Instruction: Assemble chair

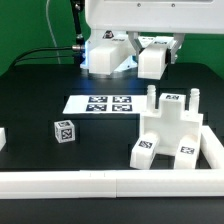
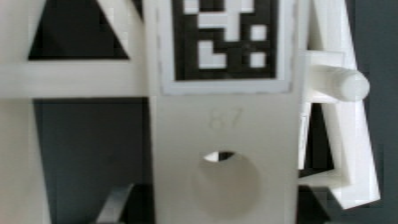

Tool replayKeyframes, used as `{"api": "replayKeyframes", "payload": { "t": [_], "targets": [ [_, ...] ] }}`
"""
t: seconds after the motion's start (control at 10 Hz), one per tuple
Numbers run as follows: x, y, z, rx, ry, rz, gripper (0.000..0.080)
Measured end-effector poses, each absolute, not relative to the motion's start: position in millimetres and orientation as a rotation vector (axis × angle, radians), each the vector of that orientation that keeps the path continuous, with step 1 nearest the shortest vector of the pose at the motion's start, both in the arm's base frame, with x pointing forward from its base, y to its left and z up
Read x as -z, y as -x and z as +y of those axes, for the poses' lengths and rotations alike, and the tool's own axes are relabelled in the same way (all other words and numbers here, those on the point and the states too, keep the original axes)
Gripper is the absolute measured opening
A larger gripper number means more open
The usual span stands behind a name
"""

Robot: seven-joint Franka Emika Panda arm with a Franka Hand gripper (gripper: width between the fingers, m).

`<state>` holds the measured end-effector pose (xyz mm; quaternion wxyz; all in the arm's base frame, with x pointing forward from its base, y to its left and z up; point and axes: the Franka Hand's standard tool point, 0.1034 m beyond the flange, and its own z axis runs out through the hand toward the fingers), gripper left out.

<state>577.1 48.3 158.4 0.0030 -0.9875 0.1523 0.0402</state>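
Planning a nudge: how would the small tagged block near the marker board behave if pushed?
The small tagged block looks like hard plastic, so it is probably stiff. Its flat faces suggest it would slide rather than roll. Being small, it is likely light.

White chair panel [image 2: 214, 120] close-up: square tag [image 2: 222, 40], small hole [image 2: 217, 156], side peg [image 2: 342, 84].

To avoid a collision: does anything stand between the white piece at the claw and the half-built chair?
Nothing visible does. The white piece at the claw hangs higher than the half-built chair, with only open space between. The small cube and the marker board lie aside, toward the exterior view's left.
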Motion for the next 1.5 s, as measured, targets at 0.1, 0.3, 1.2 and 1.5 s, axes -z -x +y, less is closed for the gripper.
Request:
{"api": "replayKeyframes", "payload": {
  "t": [0.1,0.3,1.2,1.5],
  "targets": [
    [-153.7,-578.0,61.4,-0.123,3.097,0.492,0.0284],
    [-145.8,-595.2,91.2,-0.105,3.102,0.525,0.0284],
    [-124.6,-574.6,109.6,-0.102,3.102,0.554,0.0284],
    [-124.3,-582.6,106.3,-0.011,3.092,0.55,0.0284]
  ]
}}
